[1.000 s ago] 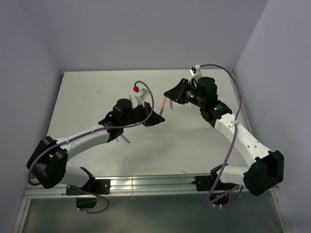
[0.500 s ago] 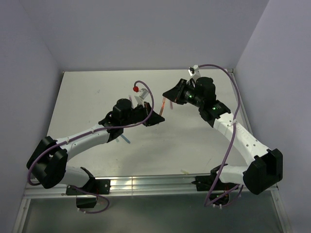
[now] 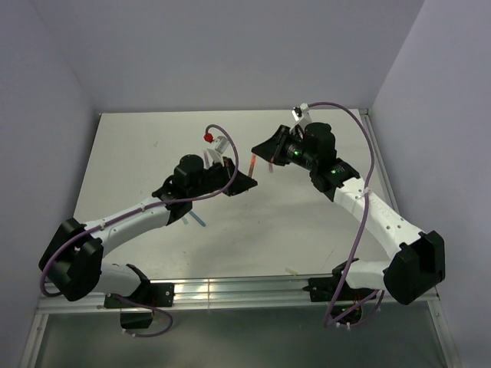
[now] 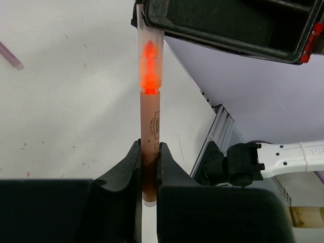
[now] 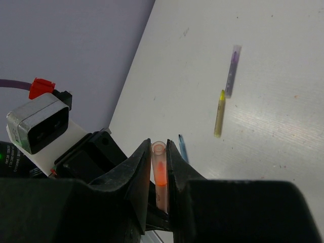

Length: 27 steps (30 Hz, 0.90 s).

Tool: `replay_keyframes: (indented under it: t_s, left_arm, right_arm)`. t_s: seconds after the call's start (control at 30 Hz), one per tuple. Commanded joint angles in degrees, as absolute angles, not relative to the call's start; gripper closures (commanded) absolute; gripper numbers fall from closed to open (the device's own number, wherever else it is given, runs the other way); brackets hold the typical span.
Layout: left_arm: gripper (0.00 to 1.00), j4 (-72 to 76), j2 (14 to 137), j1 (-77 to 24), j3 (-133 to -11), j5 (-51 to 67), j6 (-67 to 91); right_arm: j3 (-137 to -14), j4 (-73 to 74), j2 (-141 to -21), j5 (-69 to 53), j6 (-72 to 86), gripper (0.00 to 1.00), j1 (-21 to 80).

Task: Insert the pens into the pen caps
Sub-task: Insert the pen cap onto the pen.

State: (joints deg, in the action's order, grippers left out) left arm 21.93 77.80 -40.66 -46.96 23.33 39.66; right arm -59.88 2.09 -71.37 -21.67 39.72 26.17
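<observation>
- Left hand [image 4: 149, 152]: clamped on the lower barrel of an orange-tipped pen [image 4: 150, 119], which stands upright between the fingers, held off the tabletop [image 3: 138, 153].
- Right hand [image 5: 159, 152]: clamped on a translucent cap [image 5: 159, 169], facing the left hand over the middle of the tabletop.
- Pen and cap: in line, touching. The glowing orange tip sits inside the cap.
- Purple pen [image 5: 232, 71], yellow pen [image 5: 219, 114]: loose on the tabletop, lying end to end and nearly touching.
- Blue pen [image 5: 182, 148]: loose on the tabletop, beside the left arm.
</observation>
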Motion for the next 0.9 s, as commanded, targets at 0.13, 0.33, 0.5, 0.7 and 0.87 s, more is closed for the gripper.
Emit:
replay_keyframes:
  t_s: [0.13, 0.33, 0.5, 0.7, 0.87]
  left_arm:
    - [1.0, 32.9, 75.5, -40.0, -46.1, 14.8, 39.0]
    - [1.0, 30.8, 75.1, -38.5, -49.5, 11.6, 35.9]
    - [1.0, 33.7, 74.3, -33.4, -49.3, 13.5, 37.3]
    - [1.0, 35.6, 73.5, -30.5, -51.0, 14.3, 36.6]
    - [1.0, 36.7, 73.7, -29.7, -53.3, 13.3, 35.2]
  right_arm:
    - [-58.5, -1.0, -72.8, -24.2, 41.3, 1.0, 30.6]
    - [-56.3, 1.0, -72.2, -21.5, 38.9, 1.0, 36.3]
    - [-54.6, 2.9, -71.5, -20.9, 36.2, 1.0, 38.4]
    - [-54.1, 6.7, -71.8, -19.2, 32.6, 1.0, 40.9]
    - [-54.8, 8.5, -72.4, -18.5, 31.3, 1.0, 43.0]
